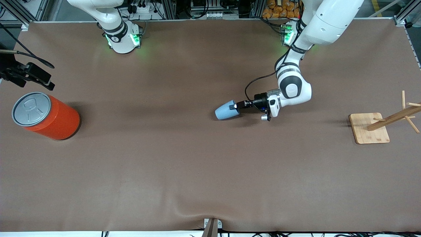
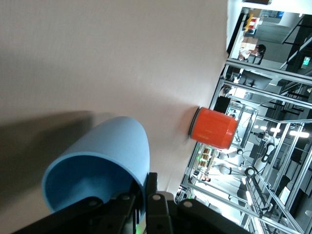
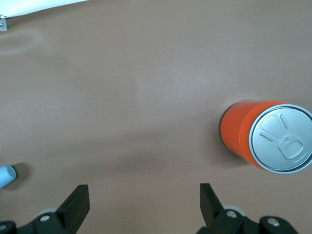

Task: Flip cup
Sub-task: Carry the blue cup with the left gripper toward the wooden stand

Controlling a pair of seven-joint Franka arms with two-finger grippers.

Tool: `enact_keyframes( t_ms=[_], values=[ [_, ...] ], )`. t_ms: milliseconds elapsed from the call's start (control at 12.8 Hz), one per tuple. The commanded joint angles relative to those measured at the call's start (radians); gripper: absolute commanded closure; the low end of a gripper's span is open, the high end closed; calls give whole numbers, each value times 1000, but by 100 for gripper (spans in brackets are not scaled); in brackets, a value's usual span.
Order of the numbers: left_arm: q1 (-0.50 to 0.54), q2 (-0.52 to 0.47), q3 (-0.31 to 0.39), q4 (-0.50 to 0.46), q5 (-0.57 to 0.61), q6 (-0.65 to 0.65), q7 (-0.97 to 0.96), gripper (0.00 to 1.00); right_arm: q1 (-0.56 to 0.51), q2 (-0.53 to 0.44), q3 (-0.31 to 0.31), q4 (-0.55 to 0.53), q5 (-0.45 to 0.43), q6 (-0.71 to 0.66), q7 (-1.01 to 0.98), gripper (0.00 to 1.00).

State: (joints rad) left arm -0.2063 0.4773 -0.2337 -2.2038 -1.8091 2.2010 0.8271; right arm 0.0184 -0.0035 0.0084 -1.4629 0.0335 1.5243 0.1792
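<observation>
Left gripper fingers clamped on cup rim, right gripper fingers apart, orange can well apart

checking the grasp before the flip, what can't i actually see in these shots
- Left wrist view: the left gripper is shut on the cup rim, but the fingers hide part of the rim.
- Front view: the cup mouth faces the left gripper, so the inside is hidden.
- Right wrist view: the edge crops the cup to a sliver.
- Right gripper: open fingers only; in the front view it is partly out of frame.
</observation>
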Motion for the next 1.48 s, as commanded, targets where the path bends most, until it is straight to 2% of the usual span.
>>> enact_keyframes(
  t_ms=[0,312,780,1015,1249,1405],
  values=[
    [70,-55,-2,45,135,11,-118,100,-9,19,2,41,19,-24,-12,0],
    [224,-71,-6,189,549,0,-438,100,-3,17,2,42,17,-24,-12,0],
    [398,-77,-4,329,1073,-98,-677,100,-3,16,4,41,19,-26,-12,0],
    [439,-77,-2,351,1380,-109,-756,100,-3,17,4,42,19,-26,-12,0],
    [435,-75,-2,352,1610,-107,-876,100,-5,16,4,41,19,-26,-12,0],
    [430,-72,-6,351,1686,-107,-911,100,-5,17,4,41,19,-26,-12,0]
  ],
)
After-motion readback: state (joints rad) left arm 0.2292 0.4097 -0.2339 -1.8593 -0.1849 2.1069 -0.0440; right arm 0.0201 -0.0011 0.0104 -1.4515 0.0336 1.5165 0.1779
